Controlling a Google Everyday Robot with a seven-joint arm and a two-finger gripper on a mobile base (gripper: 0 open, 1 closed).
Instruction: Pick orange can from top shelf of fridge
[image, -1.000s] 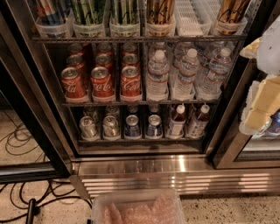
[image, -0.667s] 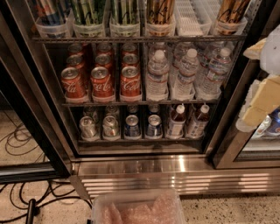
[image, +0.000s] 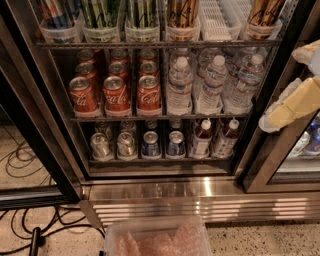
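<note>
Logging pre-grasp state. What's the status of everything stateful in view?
fridge: door open, racks exposed
orange can: upright in a clear cup on the top shelf, not grasped
second orange can: upright, far-right lane
red cola cans: upright, middle rack
water bottles: upright, capped
gripper: right edge, level with the water bottles, below the top shelf

I see the orange can (image: 182, 12), copper with dark script, at top centre on the dark wire top shelf (image: 150, 45). A second copper can (image: 265, 11) shows at upper right. Left of them are green-striped cans (image: 100, 12), and at mid-left red cola cans (image: 116, 92) with white script. My gripper (image: 292, 102), pale yellow and white, is at the right edge. The fridge (image: 200, 200) base is ribbed silver steel.
</note>
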